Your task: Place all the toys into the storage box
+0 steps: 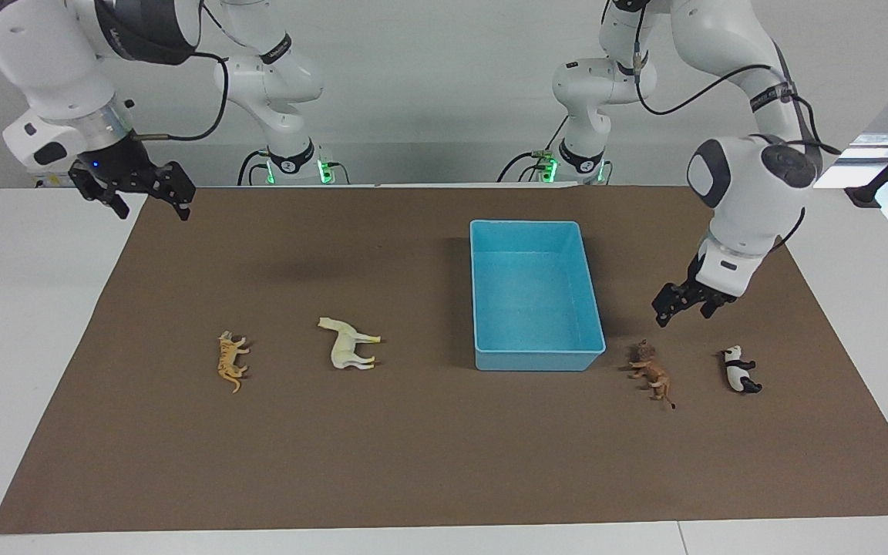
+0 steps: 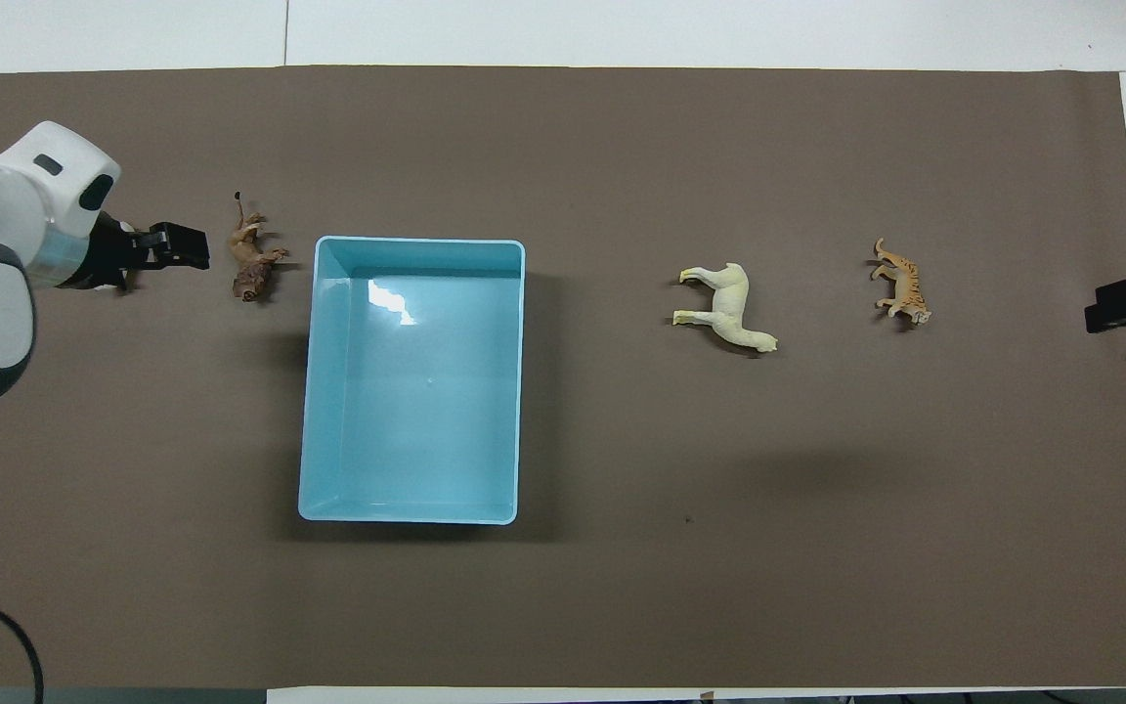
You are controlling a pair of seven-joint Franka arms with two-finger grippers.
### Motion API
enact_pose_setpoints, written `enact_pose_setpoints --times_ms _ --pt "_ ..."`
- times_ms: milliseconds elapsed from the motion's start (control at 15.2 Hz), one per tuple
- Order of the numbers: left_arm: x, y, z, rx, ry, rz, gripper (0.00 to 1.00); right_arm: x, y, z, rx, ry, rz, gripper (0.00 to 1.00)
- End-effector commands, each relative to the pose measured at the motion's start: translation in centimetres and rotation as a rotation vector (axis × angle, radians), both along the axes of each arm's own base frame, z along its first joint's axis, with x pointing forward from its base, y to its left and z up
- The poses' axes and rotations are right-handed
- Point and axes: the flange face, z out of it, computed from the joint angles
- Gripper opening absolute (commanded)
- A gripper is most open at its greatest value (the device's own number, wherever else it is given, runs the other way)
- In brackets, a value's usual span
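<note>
Left gripper (image 1: 684, 307): jaws apart — empty, above the mat between lion (image 1: 650, 373) and panda (image 1: 740, 369).
Right gripper (image 1: 145, 197): jaws apart — starts moving down.

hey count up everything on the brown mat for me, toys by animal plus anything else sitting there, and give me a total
Tiger: 1
Horse: 1
Lion: 1
Panda: 1
Storage box: 1, light blue, with nothing in it
Total: 5 things, 4 of them toys
</note>
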Motion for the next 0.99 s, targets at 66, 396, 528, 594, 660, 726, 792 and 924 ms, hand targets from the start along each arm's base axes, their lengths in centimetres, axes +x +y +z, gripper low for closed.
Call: enact_pose_setpoints --times_ms 66,396,528,594,660,726,792,924 --pt "1.2 -1.3 -4.2 0.009 0.016 0.045 1.00 3.7 0.2 -9.2 0.047 0.005 -0.016 1.00" --pt "2.4 -0.7 -6.8 -0.019 -0.037 0.200 1.00 6.1 0.6 -16.6 0.034 -0.040 -0.011 1.00" --pt "2.7 -0.7 -7.7 -0.024 -0.048 0.214 1.00 6.3 0.7 -18.6 0.032 -0.035 -0.007 1.00" --pt "2.8 -0.6 -7.7 -0.026 -0.058 0.217 1.00 6.6 0.7 -19.6 0.030 -0.028 -0.002 1.00" --pt "2.7 -0.6 -8.1 -0.027 -0.058 0.219 1.00 6.8 0.8 -20.4 0.029 -0.030 0.007 1.00" --pt "2.7 -0.6 -8.3 -0.027 -0.053 0.221 1.00 7.0 1.0 -21.2 0.028 -0.029 0.030 1.00" --pt "2.7 -0.7 -8.3 -0.027 -0.053 0.221 1.00 7.2 2.0 -22.2 0.026 -0.026 0.074 1.00" --pt "2.6 -0.6 -8.5 -0.028 -0.050 0.229 0.99 7.5 2.0 -23.3 0.024 -0.037 0.087 1.00"
